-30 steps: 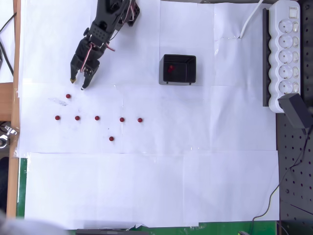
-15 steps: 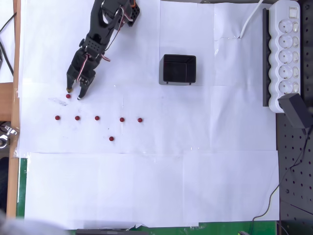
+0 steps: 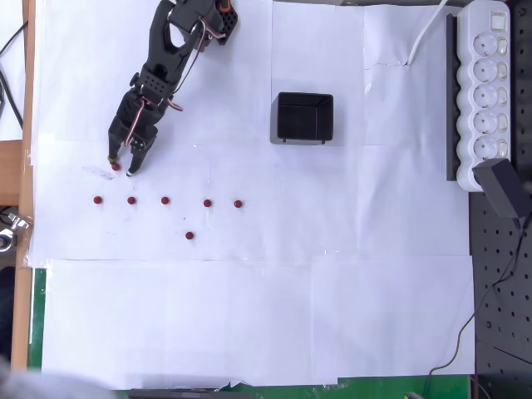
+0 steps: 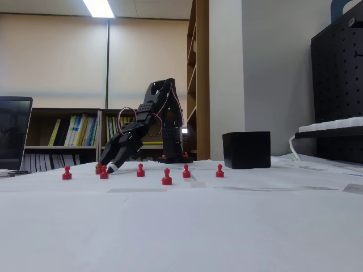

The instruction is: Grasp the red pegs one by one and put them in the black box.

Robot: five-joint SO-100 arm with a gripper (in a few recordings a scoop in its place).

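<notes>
Jaws stand parted on my black two-finger gripper (image 3: pixel 121 165), tips lowered to the white paper-covered table (image 3: pixel 249 316) with one tiny dark-red round peg (image 3: pixel 115 167) between them; I cannot tell whether either finger touches it. I use the small black open-topped plastic box (image 3: pixel 304 117) as my landmark: in the overhead view the gripper sits well to its left and slightly below. Five more red pegs (image 3: pixel 165 200) form a row lower down, left of the box, and a sixth (image 3: pixel 189 235) lies below that row. From the fixed view, the gripper (image 4: pixel 109 167) slants down among the pegs (image 4: pixel 167 178), with the box (image 4: pixel 246 150) well to the right.
</notes>
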